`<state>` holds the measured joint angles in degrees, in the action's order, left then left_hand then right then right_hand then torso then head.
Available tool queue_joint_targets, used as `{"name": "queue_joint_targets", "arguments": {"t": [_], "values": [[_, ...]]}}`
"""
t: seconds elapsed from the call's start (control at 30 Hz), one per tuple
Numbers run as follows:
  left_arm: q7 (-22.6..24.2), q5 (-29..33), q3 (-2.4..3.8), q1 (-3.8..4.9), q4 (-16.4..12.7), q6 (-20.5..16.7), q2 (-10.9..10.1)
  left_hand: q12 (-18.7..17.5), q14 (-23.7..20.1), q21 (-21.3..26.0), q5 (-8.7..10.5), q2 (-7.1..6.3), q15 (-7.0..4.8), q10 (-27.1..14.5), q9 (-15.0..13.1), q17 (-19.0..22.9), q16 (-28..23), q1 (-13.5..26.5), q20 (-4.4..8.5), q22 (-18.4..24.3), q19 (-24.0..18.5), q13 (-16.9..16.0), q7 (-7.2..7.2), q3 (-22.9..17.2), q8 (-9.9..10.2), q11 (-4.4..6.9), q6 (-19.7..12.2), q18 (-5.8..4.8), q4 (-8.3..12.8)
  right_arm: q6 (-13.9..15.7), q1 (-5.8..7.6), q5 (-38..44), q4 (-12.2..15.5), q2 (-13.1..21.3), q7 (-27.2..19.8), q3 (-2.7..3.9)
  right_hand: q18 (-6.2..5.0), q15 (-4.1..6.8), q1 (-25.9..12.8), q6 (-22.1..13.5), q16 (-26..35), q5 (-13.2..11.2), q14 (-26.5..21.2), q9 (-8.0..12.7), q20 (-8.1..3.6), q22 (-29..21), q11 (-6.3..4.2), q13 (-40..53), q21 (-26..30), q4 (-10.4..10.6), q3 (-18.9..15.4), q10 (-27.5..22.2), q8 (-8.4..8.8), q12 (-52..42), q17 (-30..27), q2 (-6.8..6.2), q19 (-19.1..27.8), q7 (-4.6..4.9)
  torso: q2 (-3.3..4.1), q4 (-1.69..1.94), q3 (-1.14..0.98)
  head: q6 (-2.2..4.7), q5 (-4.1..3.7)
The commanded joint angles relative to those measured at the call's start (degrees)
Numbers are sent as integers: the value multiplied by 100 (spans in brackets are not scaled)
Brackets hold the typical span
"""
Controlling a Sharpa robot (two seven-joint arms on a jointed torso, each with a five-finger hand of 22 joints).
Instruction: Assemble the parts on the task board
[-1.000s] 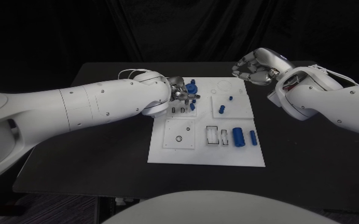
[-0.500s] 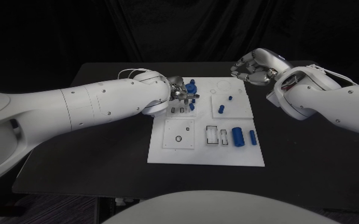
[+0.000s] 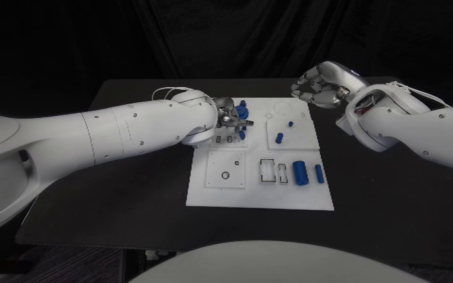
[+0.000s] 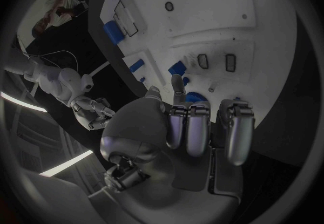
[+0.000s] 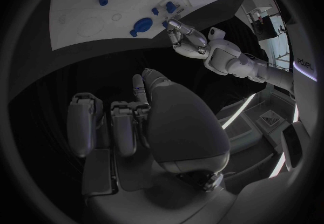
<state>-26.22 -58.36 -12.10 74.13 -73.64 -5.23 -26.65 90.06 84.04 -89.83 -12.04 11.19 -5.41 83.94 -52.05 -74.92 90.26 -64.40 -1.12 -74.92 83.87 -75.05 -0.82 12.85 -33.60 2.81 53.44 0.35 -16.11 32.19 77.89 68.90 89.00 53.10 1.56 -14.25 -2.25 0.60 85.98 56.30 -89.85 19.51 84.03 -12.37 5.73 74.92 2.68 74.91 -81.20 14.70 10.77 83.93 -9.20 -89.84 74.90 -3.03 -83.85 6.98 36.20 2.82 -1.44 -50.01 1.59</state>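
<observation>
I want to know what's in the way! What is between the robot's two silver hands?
In the head view, the white task board's far end, with blue parts, lies between the left hand and right hand.

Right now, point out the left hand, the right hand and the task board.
left hand [image 3: 226,120]: head view, middle of the hand.
right hand [image 3: 319,86]: head view, middle of the hand.
task board [image 3: 260,198]: head view, bare near edge.

Robot lab, black-draped backdrop, black table, white task board
</observation>
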Motion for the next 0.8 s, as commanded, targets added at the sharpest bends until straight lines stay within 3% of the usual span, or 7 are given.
{"name": "queue_joint_targets", "arguments": {"t": [0.03,0.27,0.5,0.8], "values": [[95,-32,2,-20,9,108,16,-6,596,-17,-39,1,-54,606,-8,-1508,-26,-60,43,-1508,613,-1495,13,-19,38,33,40,-35,14,-27,-20,7,-5,-1,118,5,-20,4,59,31,-15,33,597,6,-10,1186,15,1509,15,-2,20,607,-10,-16,1510,-1,-40,5,5,-7,0,1,-12],[63,-32,2,-26,9,120,9,-6,596,-17,-54,3,-55,606,-13,-1508,-26,-92,44,-1508,613,-1495,14,-34,64,34,55,-35,22,-40,-30,7,-2,2,124,5,-20,4,59,31,-15,33,597,6,-10,1186,15,1509,15,-2,20,607,-10,-16,1510,-1,-40,5,6,4,-2,1,-24],[20,-32,2,-39,35,183,23,-6,596,-17,-60,2,-56,606,-20,-1508,-26,-105,45,-1508,613,-1495,17,-40,71,36,75,-35,25,-64,-35,7,-8,4,134,5,-20,4,59,31,-15,33,597,6,-10,1186,15,1509,15,-2,20,607,-10,-16,1510,-1,-40,5,12,7,6,1,31],[-23,-32,2,-90,66,246,47,-6,596,-17,-59,2,-56,606,-21,-1508,-26,-106,45,-1508,613,-1495,17,-40,74,36,78,-35,23,-95,-39,7,-2,14,150,5,-20,4,59,31,-15,33,597,6,-10,1186,15,1509,15,-2,20,607,-10,-16,1510,-1,-40,5,0,22,12,1,-14]]}}
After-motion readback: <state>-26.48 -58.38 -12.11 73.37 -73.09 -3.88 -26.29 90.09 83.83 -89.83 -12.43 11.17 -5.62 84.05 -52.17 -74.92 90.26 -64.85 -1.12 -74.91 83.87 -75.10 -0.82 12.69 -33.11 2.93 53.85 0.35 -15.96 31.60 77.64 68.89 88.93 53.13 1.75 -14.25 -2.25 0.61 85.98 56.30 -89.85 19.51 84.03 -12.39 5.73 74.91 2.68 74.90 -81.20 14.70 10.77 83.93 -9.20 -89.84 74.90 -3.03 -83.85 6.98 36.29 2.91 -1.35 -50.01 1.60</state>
